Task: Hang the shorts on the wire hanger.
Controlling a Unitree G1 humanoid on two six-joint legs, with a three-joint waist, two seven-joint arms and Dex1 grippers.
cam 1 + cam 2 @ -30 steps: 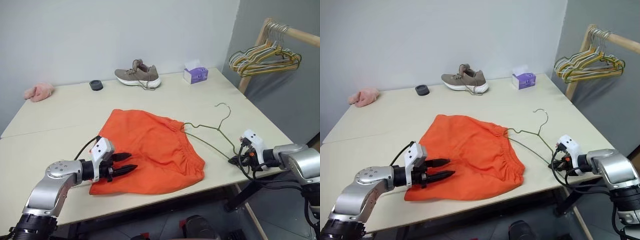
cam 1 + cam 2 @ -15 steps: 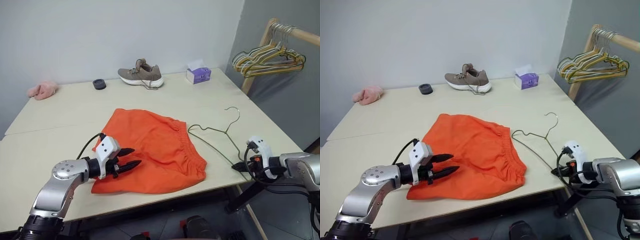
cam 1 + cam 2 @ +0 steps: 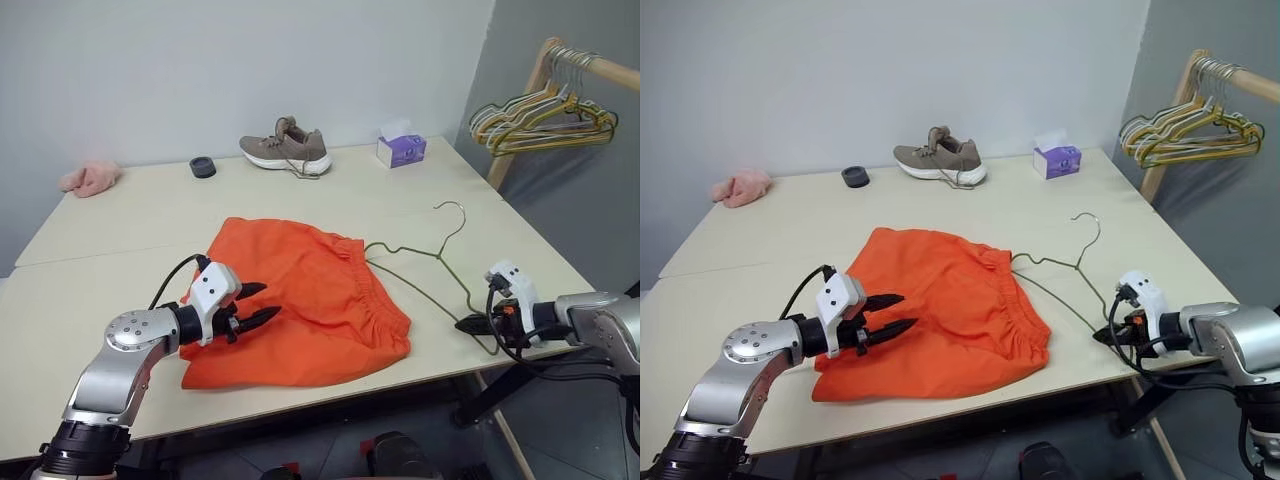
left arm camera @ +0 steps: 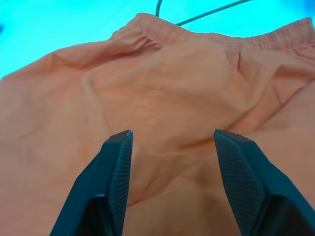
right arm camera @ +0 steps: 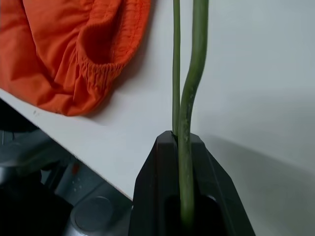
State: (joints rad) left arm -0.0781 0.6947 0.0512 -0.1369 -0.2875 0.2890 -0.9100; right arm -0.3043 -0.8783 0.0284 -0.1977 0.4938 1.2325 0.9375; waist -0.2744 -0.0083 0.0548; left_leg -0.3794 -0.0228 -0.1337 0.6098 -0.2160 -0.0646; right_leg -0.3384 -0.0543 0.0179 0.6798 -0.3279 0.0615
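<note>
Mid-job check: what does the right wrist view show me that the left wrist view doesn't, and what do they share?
Right wrist view: the right end effector shut on the wire hanger, its wire running up between the fingers, near the table edge, with the floor below.

Left wrist view: the left end effector open, its fingers apart above the cloth, gripping nothing.

Both: the orange shorts with their gathered waistband, and a stretch of the green hanger wire beyond it.

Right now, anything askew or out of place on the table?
Mildly odd: the wire hanger is clamped at one corner by the right gripper near the table edge. The shorts lie rumpled; a lone shoe sits at the back.
</note>
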